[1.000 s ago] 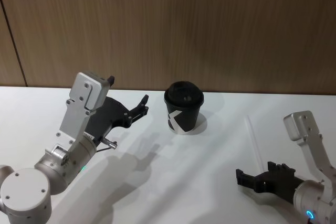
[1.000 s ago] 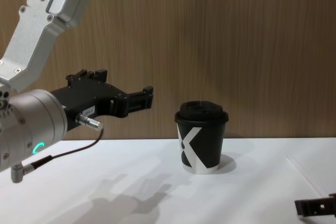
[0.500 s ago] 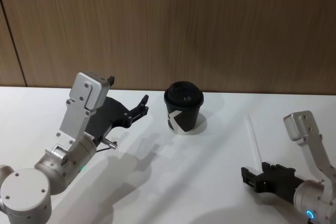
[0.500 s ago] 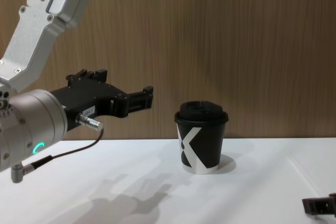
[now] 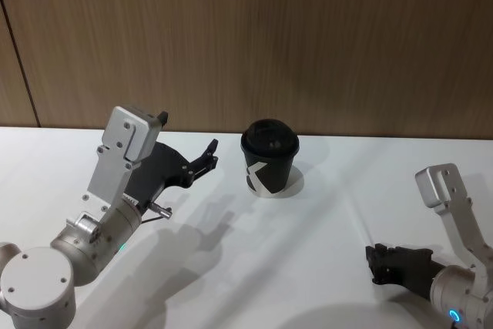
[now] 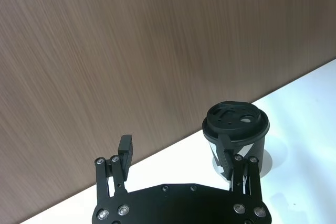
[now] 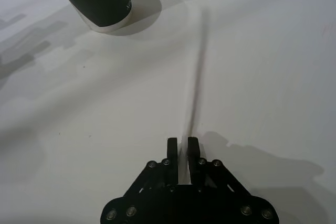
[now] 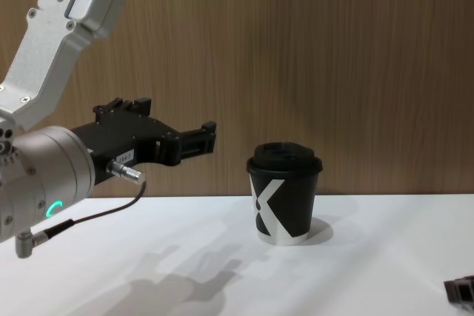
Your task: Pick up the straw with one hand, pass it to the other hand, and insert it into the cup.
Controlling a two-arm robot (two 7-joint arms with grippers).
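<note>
Step in hand, pickup: right gripper [image 5: 372, 262], lower right of head view, fingers clenched on the near end of the straw [image 7: 195, 77], which runs blurred over the worktop [image 5: 254, 267] toward the cup [image 5: 269, 159]; left gripper [image 5: 187, 135] hovers at left, fingers spread; next, I judge, lift, then handover.

Table [image 5: 254, 267]: bare white top between the two arms; broad open lane in front of the cup.
Cup [image 5: 269, 158]: sole standing obstacle, upright and lidded, centre rear.
Wall [image 5: 323, 36]: wood panel close behind the cup; far side closed.
Left gripper [image 5: 210, 154]: raised left of the cup, fingers wide apart, clear air between tips and cup.
Right gripper [image 7: 182, 148]: low at front right, fingers closed on the straw's near end.
Straw [image 7: 197, 82]: crosses the right-hand lane towards the cup; far end near the cup, apart from it.
</note>
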